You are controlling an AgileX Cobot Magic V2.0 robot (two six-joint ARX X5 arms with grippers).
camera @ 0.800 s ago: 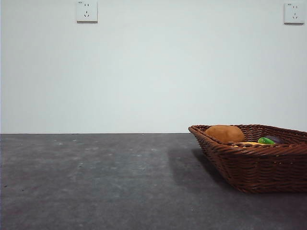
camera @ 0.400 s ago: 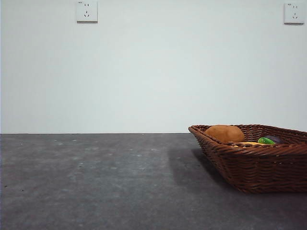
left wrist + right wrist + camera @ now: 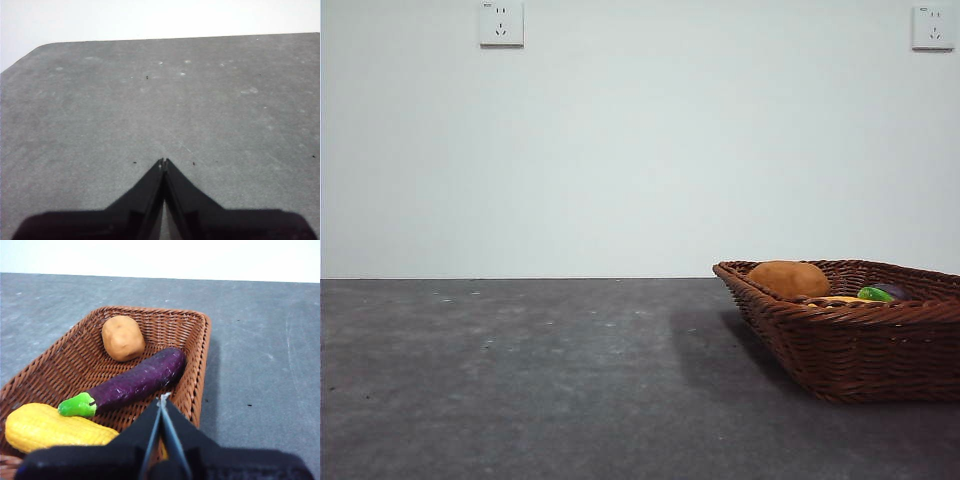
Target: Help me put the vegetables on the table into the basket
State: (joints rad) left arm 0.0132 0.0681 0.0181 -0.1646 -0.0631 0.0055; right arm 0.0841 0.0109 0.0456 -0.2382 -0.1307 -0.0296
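The task looked complete: the potato (image 3: 123, 337), the eggplant (image 3: 137, 380) and the corn cob (image 3: 55, 428) all lay inside the wicker basket (image 3: 860, 350) at the front view's lower right, with no vegetable left on the surface (image 3: 520, 380). The right end effector (image 3: 163, 401) hovered above the basket's rim, pressed closed and empty; the left end effector (image 3: 163, 162) was likewise closed over bare surface.

The basket (image 3: 850, 345) on the table (image 3: 520, 380) holds a potato (image 3: 788, 279).

Soft, even light; the basket (image 3: 850, 345) casts a faint shadow leftward on the table (image 3: 520, 380)
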